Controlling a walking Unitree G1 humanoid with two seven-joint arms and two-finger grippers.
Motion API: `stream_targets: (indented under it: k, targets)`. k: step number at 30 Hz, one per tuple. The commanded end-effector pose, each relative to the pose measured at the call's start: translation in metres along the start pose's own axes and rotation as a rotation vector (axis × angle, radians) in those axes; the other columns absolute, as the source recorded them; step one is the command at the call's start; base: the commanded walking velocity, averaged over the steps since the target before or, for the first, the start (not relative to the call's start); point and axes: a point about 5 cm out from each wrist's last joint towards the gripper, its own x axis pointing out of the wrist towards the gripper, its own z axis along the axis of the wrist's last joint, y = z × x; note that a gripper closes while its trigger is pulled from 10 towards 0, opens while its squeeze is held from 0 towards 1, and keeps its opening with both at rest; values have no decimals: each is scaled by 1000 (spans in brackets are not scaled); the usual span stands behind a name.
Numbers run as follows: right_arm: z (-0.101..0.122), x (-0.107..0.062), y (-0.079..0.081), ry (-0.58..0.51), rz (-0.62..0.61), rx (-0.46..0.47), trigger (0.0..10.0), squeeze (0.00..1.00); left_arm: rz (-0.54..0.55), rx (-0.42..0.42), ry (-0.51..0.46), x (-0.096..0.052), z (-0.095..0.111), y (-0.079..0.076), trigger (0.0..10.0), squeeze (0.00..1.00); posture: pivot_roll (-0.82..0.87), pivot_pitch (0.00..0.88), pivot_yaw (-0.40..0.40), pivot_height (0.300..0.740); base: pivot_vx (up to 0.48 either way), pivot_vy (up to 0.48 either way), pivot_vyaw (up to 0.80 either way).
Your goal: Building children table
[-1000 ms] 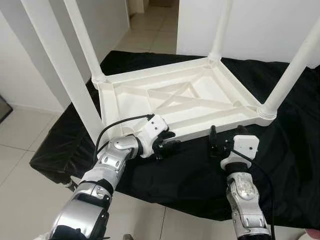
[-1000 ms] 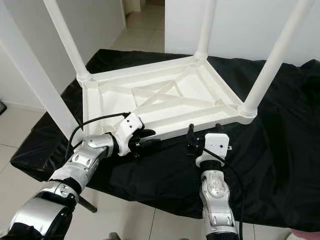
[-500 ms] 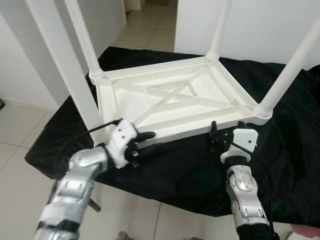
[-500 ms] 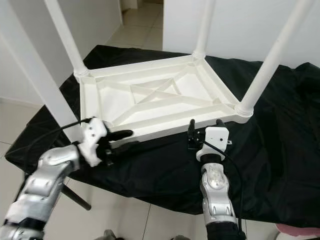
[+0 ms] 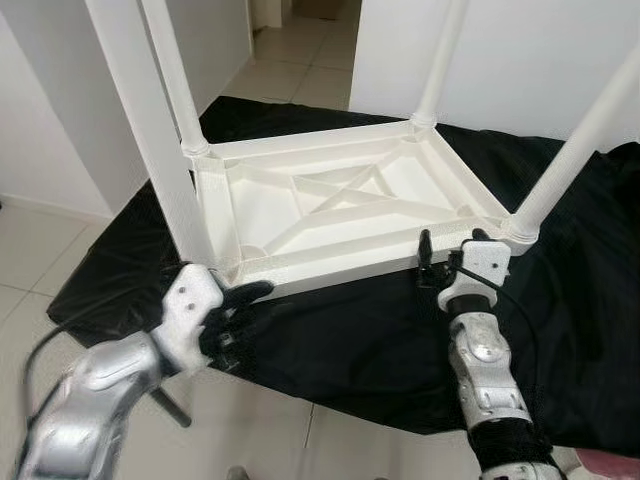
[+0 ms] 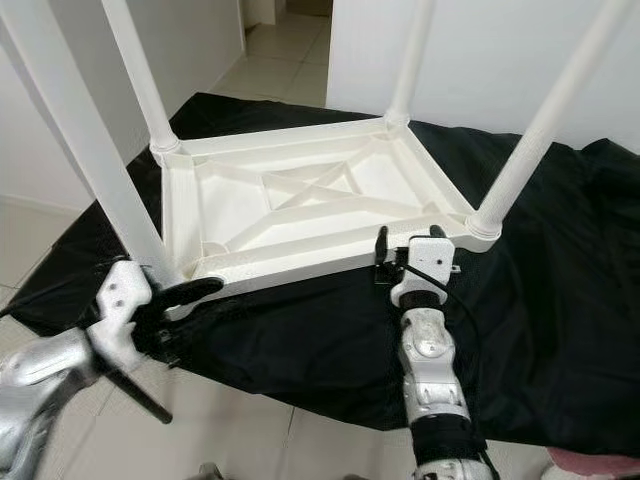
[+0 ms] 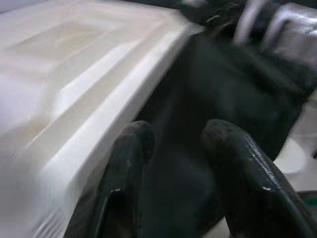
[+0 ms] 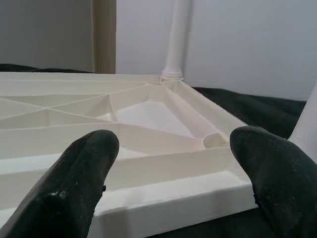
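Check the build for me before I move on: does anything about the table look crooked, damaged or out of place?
Nothing stands out. The white table lies upside down on the black cloth, all four legs seated in their corner sockets, ribs unbroken. The left tool is at the near left corner, the right tool open at the near edge.

Head stereo pair: 2 eyes, high, angled forward-down, both covering the upturned table (image 5: 340, 205) on black cloth (image 5: 380, 340). 2 wrist cameras: low, close, sighting along black fingers (image 8: 84, 168) at the table's near edge.
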Motion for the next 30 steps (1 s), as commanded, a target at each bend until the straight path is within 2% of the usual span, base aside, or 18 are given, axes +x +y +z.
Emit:
stream_targets:
  k: [1,5,6,8,9,11,12,14,16,18,20,21,23,25,26,28,29,30]
  targets:
    - [1,3,4,-11,22,8,10000,0,41,-29,22,-24,0,16,10000,0,95,0,-50,740,0,0,0]
    - [-1,3,4,-9,38,0,10000,0,81,-10,91,-48,3,28,10000,0,96,0,-53,740,0,0,0]
    - [-1,3,4,-9,38,0,10000,0,81,-10,91,-48,3,28,10000,0,96,0,-53,740,0,0,0]
    - [-2,2,1,-8,30,0,10000,0,135,-38,120,-68,2,43,10000,0,90,0,-48,740,0,0,0]
    - [-2,2,1,-8,30,0,10000,0,135,-38,120,-68,2,43,10000,0,90,0,-48,740,0,0,0]
    - [-2,1,-2,-10,17,-1,10000,0,191,-39,169,-84,0,62,10000,0,82,0,-40,740,0,0,0]
    - [-2,1,-2,-10,17,-1,10000,0,191,-39,169,-84,0,62,10000,0,82,0,-40,740,0,0,0]
    - [-3,0,-2,-12,13,0,10000,0,226,-29,202,-92,0,76,10000,0,79,0,-39,740,0,0,0]
    - [-4,-1,-2,-12,11,0,10000,0,275,-5,188,-91,4,94,10000,0,67,0,-30,740,0,0,0]
    - [-4,-2,-2,-13,11,0,10000,0,287,1,183,-91,5,98,10000,0,67,0,-30,740,0,0,0]
    - [-5,-3,-2,-6,7,2,10000,0,391,17,149,-83,6,124,10000,0,52,1,-28,740,0,0,0]
    - [-5,-3,-2,-6,7,2,10000,0,391,17,149,-83,6,124,10000,0,52,1,-28,740,0,0,0]
    - [-5,-5,-2,-4,3,3,10000,0,449,47,147,-66,7,144,10000,0,39,4,-24,740,0,0,0]
    - [-5,-5,-2,-4,3,3,10000,0,449,47,147,-66,7,144,10000,0,39,4,-24,740,0,0,0]
    - [-5,-6,-1,-2,-1,3,10000,0,475,82,137,-54,10,153,10000,0,31,5,-21,740,0,0,0]
    - [-5,-6,-1,-2,-1,3,10000,0,475,82,137,-54,10,153,10000,0,31,5,-21,740,0,0,0]
    - [-7,-9,-1,10,-10,-10,10000,0,504,106,130,-42,14,161,10000,0,27,4,-18,740,0,0,0]
    - [-7,-9,-1,10,-10,-10,10000,0,504,106,130,-42,14,161,10000,0,27,4,-18,740,0,0,0]
